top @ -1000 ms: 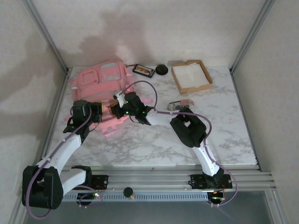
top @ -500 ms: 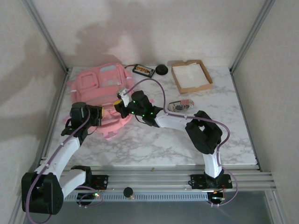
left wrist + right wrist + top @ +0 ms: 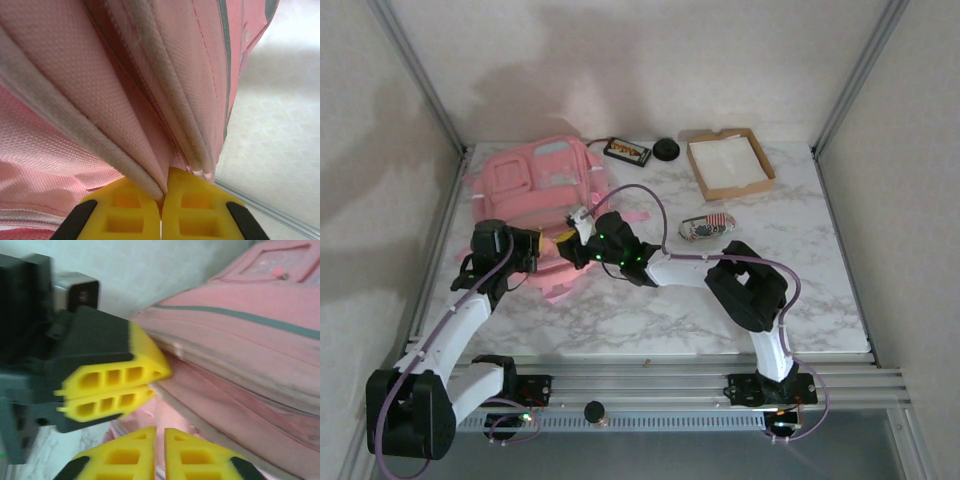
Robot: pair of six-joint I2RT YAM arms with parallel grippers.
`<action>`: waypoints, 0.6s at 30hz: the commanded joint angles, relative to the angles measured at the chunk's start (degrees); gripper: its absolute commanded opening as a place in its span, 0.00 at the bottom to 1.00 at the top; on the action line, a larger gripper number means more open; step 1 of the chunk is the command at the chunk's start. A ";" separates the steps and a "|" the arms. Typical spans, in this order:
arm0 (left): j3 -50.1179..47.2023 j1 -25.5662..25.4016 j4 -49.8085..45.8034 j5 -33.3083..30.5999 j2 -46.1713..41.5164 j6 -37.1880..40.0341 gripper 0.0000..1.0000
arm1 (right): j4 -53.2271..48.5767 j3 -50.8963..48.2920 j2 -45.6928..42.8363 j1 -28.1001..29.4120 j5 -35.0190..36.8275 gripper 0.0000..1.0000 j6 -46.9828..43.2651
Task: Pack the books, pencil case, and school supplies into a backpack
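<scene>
The pink backpack point(image 3: 535, 190) lies flat at the back left of the table. My left gripper point(image 3: 546, 249) is at its near edge, shut on a seam of the backpack point(image 3: 100, 75), with the fabric pinched between the yellow fingertips point(image 3: 185, 200). My right gripper point(image 3: 574, 240) hangs just right of it, jaws a narrow gap apart with nothing between them point(image 3: 160, 437). In the right wrist view the left gripper point(image 3: 156, 381) holds the backpack's point(image 3: 240, 350) edge. A dark brown book point(image 3: 627, 151) lies to the right of the backpack's far end. A patterned pencil case point(image 3: 708, 227) lies mid-table.
A shallow cardboard tray point(image 3: 760, 165) with white lining stands at the back right. A small black round object point(image 3: 666, 150) sits beside the dark book. A metal frame post point(image 3: 420, 80) runs along the left side, close to the backpack. Bare marble lies in front and to the right.
My right gripper has come up and nearer, beside the left gripper, and its jaws have parted slightly. The left gripper keeps its hold at the backpack's edge.
</scene>
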 commanded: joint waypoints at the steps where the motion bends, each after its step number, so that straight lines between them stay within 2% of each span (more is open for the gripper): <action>1: 2.58 0.02 1.09 3.17 -1.56 1.43 0.00 | 0.69 2.96 3.09 -0.98 -0.27 0.15 2.09; 10: 2.55 0.01 1.57 3.34 -1.02 1.33 0.00 | 0.81 4.48 5.70 -0.74 -1.26 0.22 1.44; 14: 2.59 -0.05 1.98 3.41 -0.76 1.14 0.00 | 6.32 -3.18 0.45 0.94 2.25 0.26 2.80; 18: 2.80 0.01 1.97 3.50 -0.32 1.55 0.00 | 5.70 -4.04 1.11 0.88 4.36 0.27 4.51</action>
